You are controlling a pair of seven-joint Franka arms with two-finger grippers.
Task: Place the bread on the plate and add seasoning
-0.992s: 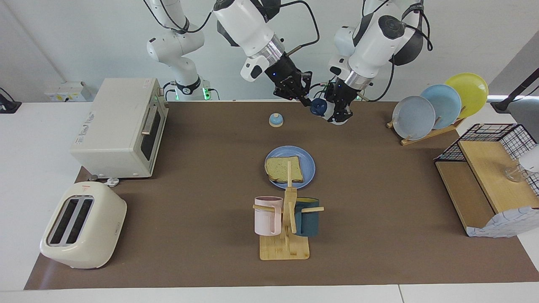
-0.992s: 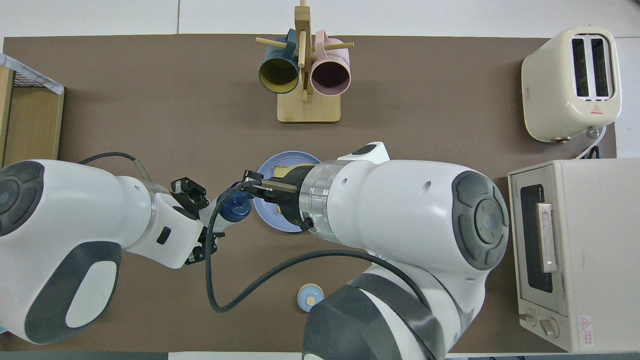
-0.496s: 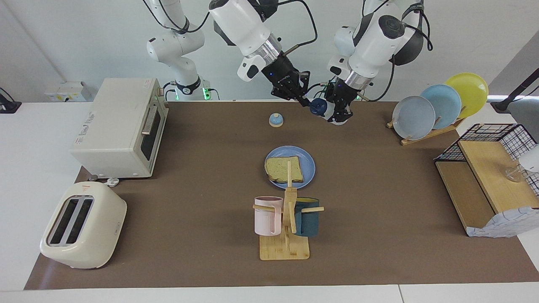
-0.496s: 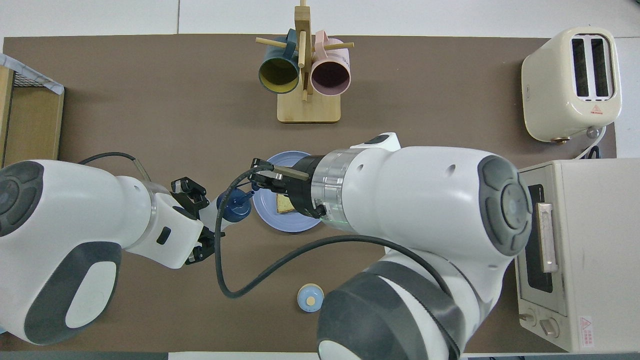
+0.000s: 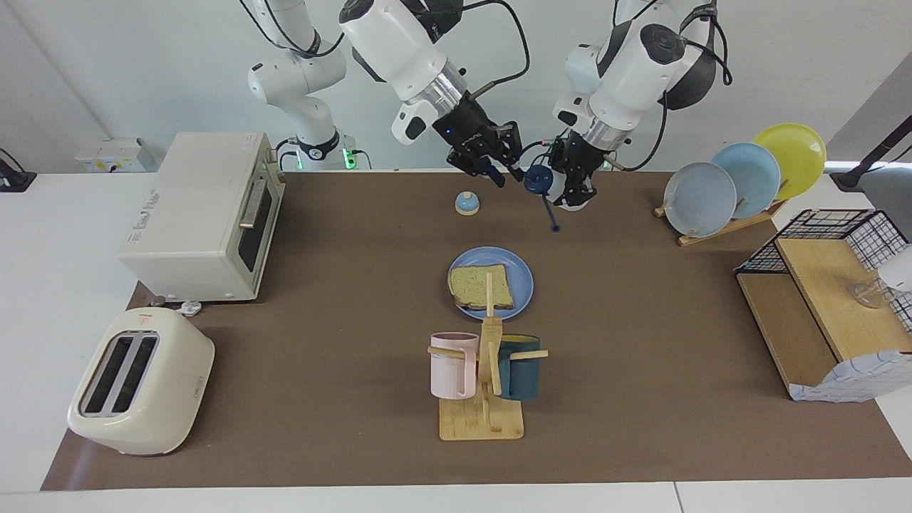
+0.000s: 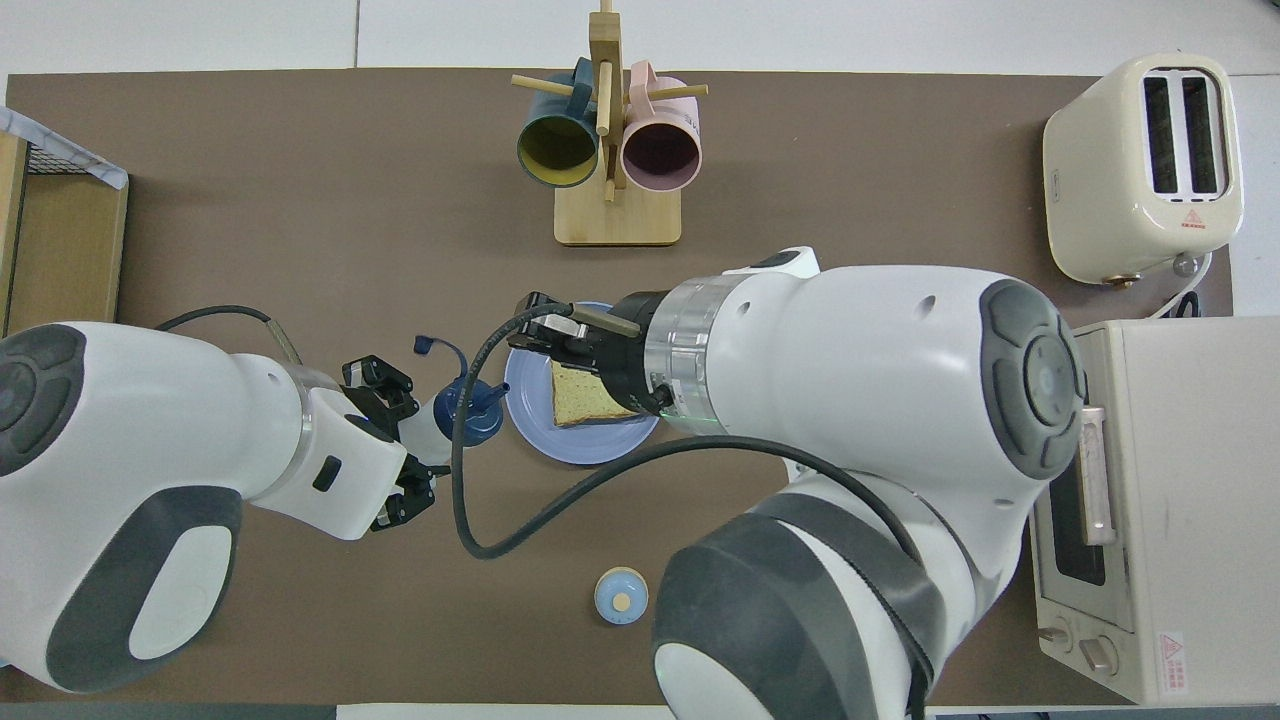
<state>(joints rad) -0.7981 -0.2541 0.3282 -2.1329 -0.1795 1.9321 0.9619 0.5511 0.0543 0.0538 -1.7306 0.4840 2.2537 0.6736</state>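
Facing view: the right tool [image 5: 498,173], grip unclear, has backed off the seasoning [image 5: 538,178]; its cap strap now dangles, ready to pour. The left tool [image 5: 573,194] clamps the bottle.

Brown-matted table [image 5: 641,356] with plate [image 5: 524,285], bell [image 5: 467,204], mug rack [image 5: 482,420], toaster [image 5: 139,381], oven [image 5: 203,217].

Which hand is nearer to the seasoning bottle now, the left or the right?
Left. The left hand is shut on the seasoning bottle, holding it in the air. The right hand hangs just beside the bottle's cap, not touching it, above the table near the plate.
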